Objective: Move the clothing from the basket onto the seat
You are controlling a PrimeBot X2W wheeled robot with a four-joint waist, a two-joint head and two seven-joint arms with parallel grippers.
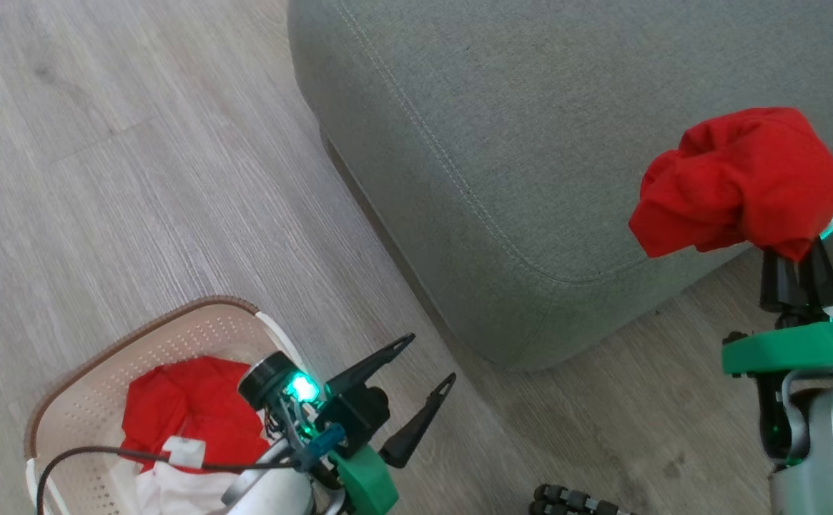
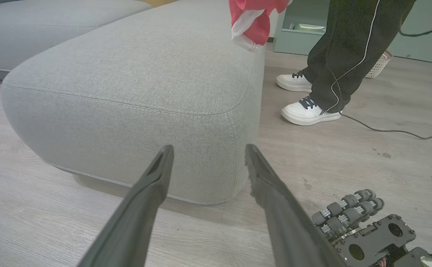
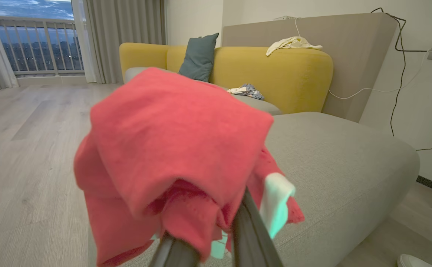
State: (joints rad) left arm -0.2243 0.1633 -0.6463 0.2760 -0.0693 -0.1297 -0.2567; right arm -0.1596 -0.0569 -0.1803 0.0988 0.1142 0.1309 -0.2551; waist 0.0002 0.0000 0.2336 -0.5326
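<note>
Right gripper (image 1: 796,268) clamped on red garment (image 1: 741,179) — bundle held over near edge of seat (image 1: 530,143). Left gripper (image 1: 430,356) spread wide, empty, off seat corner. Basket (image 1: 94,357) on floor (image 1: 137,179) left of seat — red, white pieces (image 1: 187,415) inside.

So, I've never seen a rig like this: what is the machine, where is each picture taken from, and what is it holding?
It's a two-armed robot. One picture looks down from its head; the other two come from its wrists. The right gripper is shut on a red garment, held up at the edge of the grey seat. The left gripper is open and empty, near the basket on the floor, where another red piece and a white piece lie. A person stands beside the seat.
</note>
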